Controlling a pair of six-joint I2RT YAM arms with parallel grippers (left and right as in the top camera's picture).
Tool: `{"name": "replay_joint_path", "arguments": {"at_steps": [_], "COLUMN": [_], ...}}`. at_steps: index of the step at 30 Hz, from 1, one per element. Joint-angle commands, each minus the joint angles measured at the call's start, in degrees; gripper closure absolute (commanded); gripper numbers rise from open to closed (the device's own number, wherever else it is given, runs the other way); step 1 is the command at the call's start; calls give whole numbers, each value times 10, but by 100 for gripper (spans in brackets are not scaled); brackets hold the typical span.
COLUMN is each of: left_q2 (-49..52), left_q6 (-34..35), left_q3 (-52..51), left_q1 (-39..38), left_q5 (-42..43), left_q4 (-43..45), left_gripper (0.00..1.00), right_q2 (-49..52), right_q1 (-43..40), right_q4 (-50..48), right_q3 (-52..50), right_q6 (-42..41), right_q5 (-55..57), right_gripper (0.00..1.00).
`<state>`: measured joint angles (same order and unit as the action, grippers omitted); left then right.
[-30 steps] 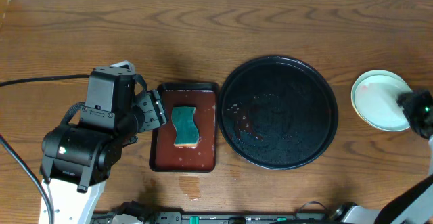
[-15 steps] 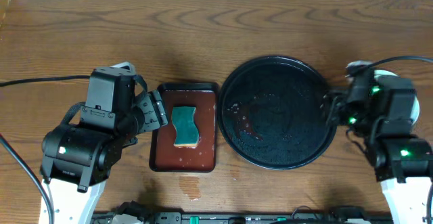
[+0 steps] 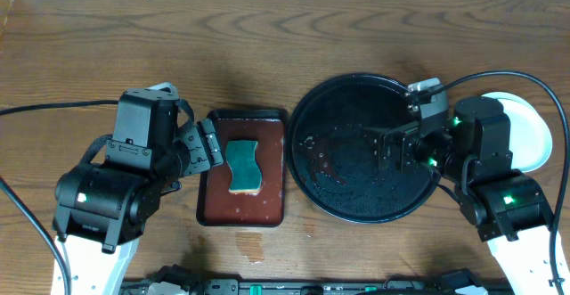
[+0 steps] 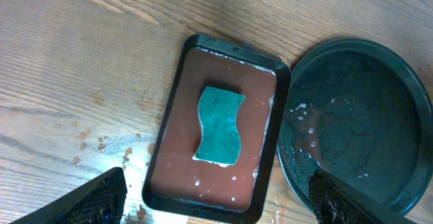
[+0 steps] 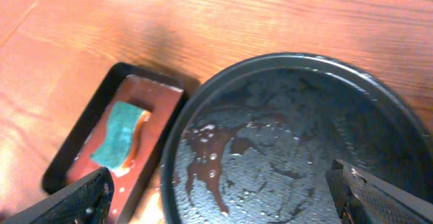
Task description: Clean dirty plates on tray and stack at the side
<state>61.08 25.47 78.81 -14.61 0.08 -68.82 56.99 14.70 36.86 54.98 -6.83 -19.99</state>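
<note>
The round black tray (image 3: 356, 108) holds no plates, only water drops and a reddish smear; it also shows in the left wrist view (image 4: 365, 82) and the right wrist view (image 5: 298, 122). A pale mint-white plate (image 3: 533, 135) lies to the right of the tray, mostly hidden behind my right arm; whether others lie stacked under it I cannot tell. My right gripper (image 3: 392, 152) is open and empty above the tray's right half; its fingertips frame wet tray floor (image 5: 220, 193). My left gripper (image 3: 207, 145) is open and empty at the left edge of the reddish-brown tray; its fingertips show in the left wrist view (image 4: 216, 200).
A rectangular reddish-brown tray (image 3: 214, 197) sits left of the black tray, holding a teal sponge (image 3: 242, 166), also seen in the left wrist view (image 4: 220, 124) and right wrist view (image 5: 118, 135). Water drops lie on the wooden table (image 3: 249, 241) in front of it.
My right arm has swung left from beside the plate at the far right to over the black tray's right half. The left arm has not moved.
</note>
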Motion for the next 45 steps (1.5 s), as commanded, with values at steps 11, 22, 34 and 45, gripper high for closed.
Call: {"name": "replay_joint_path", "arguments": {"at_steps": [11, 22, 34, 45], "left_q2": [0, 0, 0, 0], "left_q6": [-1, -2, -2, -2], "left_q3": [7, 7, 7, 7], "left_q1": [3, 3, 3, 3], "left_q5": [0, 0, 0, 0], "left_q4": [-2, -2, -2, -2], "left_gripper": [13, 13, 13, 12], "right_q2": [-24, -288, -555, -567], "right_q1": [2, -5, -62, -64], "right_q4": [13, -299, -315, -339], "right_q3": [-12, -309, -512, -547], "right_q6": [22, 73, 73, 73], "right_q5": [33, 127, 139, 151], "right_gripper": [1, 1, 1, 1]}}
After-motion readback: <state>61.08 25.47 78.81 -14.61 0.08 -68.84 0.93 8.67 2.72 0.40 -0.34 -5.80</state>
